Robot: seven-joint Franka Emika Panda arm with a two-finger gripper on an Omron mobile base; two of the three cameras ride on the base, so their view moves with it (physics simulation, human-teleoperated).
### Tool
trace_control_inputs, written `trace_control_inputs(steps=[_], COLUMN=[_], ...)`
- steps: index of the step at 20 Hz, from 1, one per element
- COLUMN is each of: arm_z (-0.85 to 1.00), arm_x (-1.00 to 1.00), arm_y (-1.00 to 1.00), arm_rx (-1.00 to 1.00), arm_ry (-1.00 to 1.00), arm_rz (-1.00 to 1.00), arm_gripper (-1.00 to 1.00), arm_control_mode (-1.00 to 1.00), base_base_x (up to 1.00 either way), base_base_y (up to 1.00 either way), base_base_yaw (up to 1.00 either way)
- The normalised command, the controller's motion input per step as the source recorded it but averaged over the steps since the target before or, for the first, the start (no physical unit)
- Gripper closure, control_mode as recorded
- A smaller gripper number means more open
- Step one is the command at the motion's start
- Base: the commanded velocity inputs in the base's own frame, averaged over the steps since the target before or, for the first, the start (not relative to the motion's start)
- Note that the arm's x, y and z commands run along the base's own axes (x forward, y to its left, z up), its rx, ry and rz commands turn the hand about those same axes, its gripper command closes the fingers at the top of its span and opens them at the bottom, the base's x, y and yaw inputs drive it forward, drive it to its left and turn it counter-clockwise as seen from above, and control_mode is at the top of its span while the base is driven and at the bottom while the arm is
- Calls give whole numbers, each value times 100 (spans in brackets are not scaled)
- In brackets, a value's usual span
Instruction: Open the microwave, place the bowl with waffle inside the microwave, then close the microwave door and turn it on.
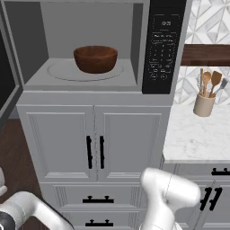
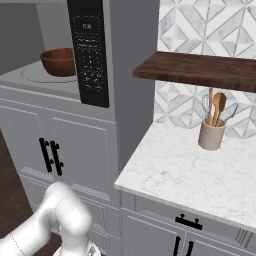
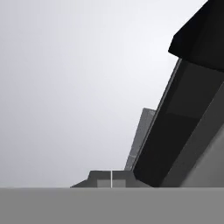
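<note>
At the left edge of the left base view I see the door (image 1: pixel 8 85) swung wide open, its dark window running down the frame's left side. To its right, upper centre, the microwave (image 1: pixel 90 85) cavity is exposed and the bowl (image 1: pixel 95 59) sits on the turntable (image 1: pixel 60 72), roughly centred. I cannot make out a waffle in it from this angle. Right of that is the black keypad (image 1: pixel 162 45), then the crock (image 1: pixel 204 104) of utensils on the counter (image 1: pixel 193 139) at the right edge. In the right base view the bowl (image 2: pixel 58 61) shows at upper left, just left of the keypad (image 2: pixel 90 55).

In the hand view a dark slanted panel fills the right side, which I take to be the door (image 3: pixel 179 131), close by. At the bottom centre a small grey shape shows, but I cannot tell whether the gripper is parted or closed, or whether it holds anything.

By my reading, placing is done and closing comes next. My worry is the push: with the hand so near the door's edge, a skewed contact could slide off the panel, or the arm (image 1: pixel 168 193) low in the frame could catch the cabinet handles (image 1: pixel 95 152). A hard swing might also jolt the bowl off centre.
</note>
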Motion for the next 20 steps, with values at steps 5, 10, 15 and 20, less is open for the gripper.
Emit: trace_control_inputs(steps=[5,10,15,20], arm_z=[41,49,48,56], arm_x=[0,-6,-18,-24], arm_y=[18,-4,-35,-52], arm_rx=[12,30,54,65], arm_ry=[-31,-23,-11,-9], arm_rz=[0,0,0,0], arm_gripper=[100,100,100,100], arm_control_mode=[-100,-100,-100,-100], base_base_x=[0,0,0,0], base_base_y=[0,0,0,0], base_base_yaw=[0,0,0,0])
